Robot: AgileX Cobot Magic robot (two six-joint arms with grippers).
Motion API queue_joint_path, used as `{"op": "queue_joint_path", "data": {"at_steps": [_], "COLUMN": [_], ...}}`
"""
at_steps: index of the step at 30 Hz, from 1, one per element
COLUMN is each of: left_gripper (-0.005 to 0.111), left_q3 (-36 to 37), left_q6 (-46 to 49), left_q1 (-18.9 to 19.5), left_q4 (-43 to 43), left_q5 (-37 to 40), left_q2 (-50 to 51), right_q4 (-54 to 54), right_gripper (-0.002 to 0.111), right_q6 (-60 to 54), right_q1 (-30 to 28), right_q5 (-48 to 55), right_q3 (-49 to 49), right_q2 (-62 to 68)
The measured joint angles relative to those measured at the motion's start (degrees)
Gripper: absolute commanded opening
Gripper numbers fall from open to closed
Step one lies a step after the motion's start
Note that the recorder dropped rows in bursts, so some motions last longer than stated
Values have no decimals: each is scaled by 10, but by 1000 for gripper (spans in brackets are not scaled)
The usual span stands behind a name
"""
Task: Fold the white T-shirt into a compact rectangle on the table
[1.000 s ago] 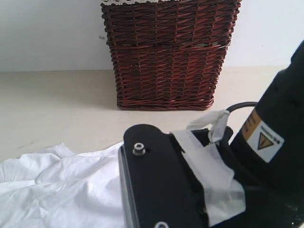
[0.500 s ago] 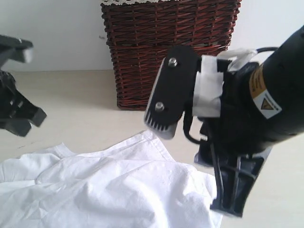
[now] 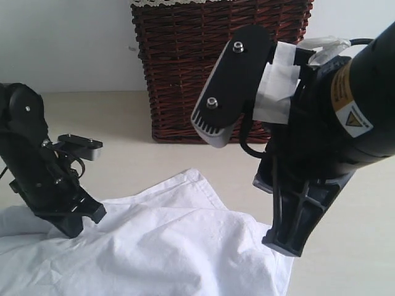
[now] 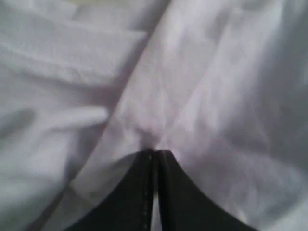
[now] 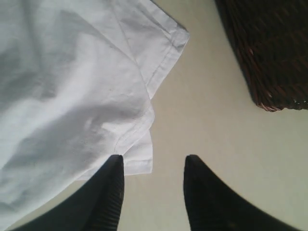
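left gripper (image 4: 153, 154): jaws together, pinching the white T-shirt (image 4: 207, 91) | right gripper (image 5: 153, 168): jaws apart, empty, at that shirt's edge

White T-shirt (image 3: 173, 246) cut off by lower and left edges in exterior view; part hidden behind left gripper (image 3: 74, 223) and lower finger of right gripper (image 3: 245, 188). Basket (image 3: 185, 74) cropped at top, right side masked by right arm (image 3: 370, 154). Left wrist view blurred; seams barely resolved. Finger bases cropped in both wrist views. Label (image 3: 349, 115) print too small to be read.
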Motion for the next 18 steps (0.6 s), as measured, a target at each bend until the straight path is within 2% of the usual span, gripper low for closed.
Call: {"op": "queue_joint_path", "data": {"at_steps": [5,11,15,18], "left_gripper": [0,0,0,1], "left_q3": [-21,-61,-74,-77], "left_q6": [-64,-243,-274,-272], "left_q1": [0,36,69,79], "left_q4": [32,185,220,220], "left_q5": [-78,-123,-128,-145], "left_q2": [38,72,77,62], "right_q4": [4,4,5,5], "right_gripper": [40,40,40,40], "right_q6": [1,1,1,2], "right_q1": [0,0,0,0], "right_q5": [0,0,0,0], "right_q3": [0,0,0,0], "right_q2": [0,0,0,0]}}
